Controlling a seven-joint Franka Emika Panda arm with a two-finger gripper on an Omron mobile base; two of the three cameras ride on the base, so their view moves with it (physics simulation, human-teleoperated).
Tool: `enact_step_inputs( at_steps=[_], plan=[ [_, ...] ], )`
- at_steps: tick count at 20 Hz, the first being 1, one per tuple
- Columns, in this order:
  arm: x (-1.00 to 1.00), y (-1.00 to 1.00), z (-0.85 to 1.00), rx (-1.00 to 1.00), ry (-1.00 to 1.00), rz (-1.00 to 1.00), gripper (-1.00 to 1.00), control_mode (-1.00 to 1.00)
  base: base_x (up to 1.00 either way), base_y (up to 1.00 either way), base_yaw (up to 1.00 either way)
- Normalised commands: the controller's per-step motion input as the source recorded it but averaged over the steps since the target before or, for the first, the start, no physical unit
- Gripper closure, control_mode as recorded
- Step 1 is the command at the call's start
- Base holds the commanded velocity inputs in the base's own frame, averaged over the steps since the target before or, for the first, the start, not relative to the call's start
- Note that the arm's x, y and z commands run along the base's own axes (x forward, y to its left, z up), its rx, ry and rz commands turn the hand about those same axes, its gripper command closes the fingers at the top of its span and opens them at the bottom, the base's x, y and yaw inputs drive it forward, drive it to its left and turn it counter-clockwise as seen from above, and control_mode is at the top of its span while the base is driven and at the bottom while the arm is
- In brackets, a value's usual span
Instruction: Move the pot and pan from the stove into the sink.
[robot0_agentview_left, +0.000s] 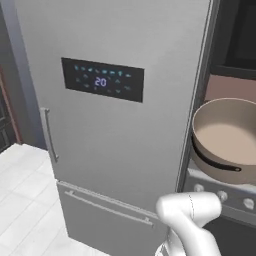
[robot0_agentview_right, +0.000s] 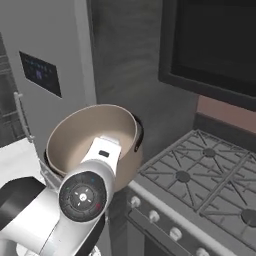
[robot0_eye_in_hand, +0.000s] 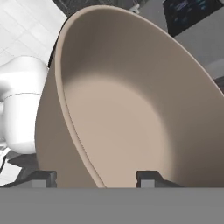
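The tan pot hangs tilted in the air, just off the front left corner of the stove, with its pale inside turned toward me. My gripper reaches over its near rim. In the hand view the pot is very close and its wall runs between the two fingertips, so the gripper is shut on that wall. From the left base view the pot floats above the stove's knobs. The grates that show carry nothing. The pan and the sink are out of view.
A tall steel fridge with a lit display and bar handles stands directly left of the stove. A black microwave hangs over the burners. White tiled floor lies at the lower left.
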Motion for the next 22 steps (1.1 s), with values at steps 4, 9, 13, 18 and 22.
enact_step_inputs(
  at_steps=[4,9,13,18,22],
  plan=[
    [0.0,0.0,0.0,0.0,0.0,0.0,1.0,1.0,-0.36,0.06,0.39],
    [0.0,0.0,0.0,0.0,0.0,0.0,1.0,1.0,-0.46,0.1,0.35],
    [0.0,0.0,0.0,0.0,0.0,0.0,1.0,1.0,-0.46,0.1,0.34],
    [0.0,0.0,0.0,0.0,0.0,0.0,1.0,1.0,-0.43,0.13,0.35],
    [0.0,0.0,0.0,0.0,0.0,0.0,1.0,1.0,-0.34,0.22,0.36]
  ],
)
